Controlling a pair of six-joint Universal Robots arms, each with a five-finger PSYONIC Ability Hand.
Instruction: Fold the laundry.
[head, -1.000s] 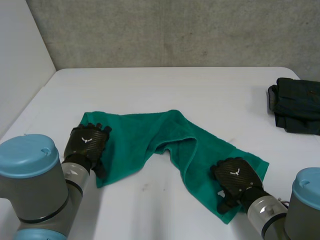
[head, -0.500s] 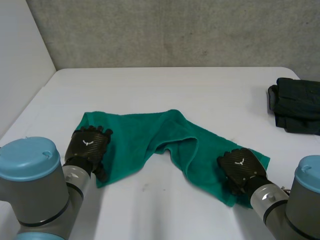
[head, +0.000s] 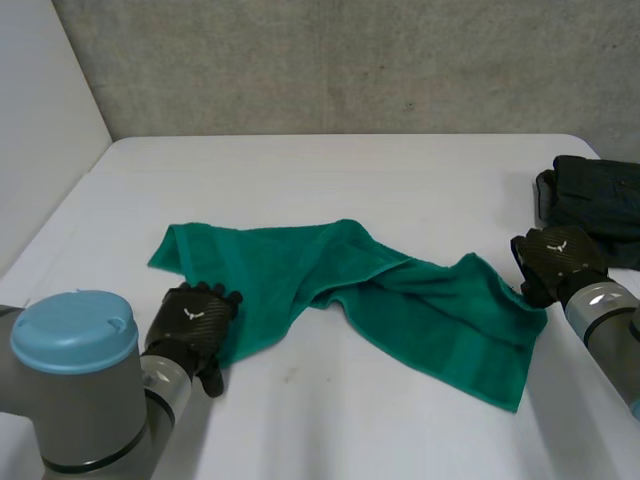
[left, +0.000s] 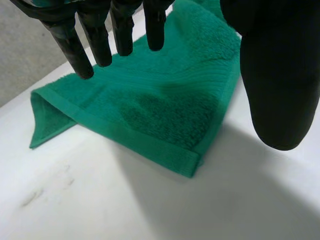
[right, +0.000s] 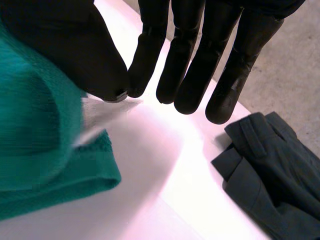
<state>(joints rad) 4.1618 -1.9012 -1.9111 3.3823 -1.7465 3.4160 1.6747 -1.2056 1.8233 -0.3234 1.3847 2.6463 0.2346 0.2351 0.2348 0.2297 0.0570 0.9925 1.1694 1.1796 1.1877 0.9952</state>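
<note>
Right hand (head: 555, 262) pulled green towel (head: 420, 310) rightward across white table (head: 350, 180).

1. Left arm (head: 75, 380): a thick grey cylindrical joint topped by a round light-blue cap.
2. Right arm (head: 603, 312): a grey, silvery wrist section behind the hand.
3. Left hand (head: 190, 322) and right hand (head: 555, 257): black, with woven-looking backs, each bearing a small white emblem.
4. Fingers (left: 100, 45): matte black, slim and round-tipped; the thumb (left: 277, 75) is broader.
</note>
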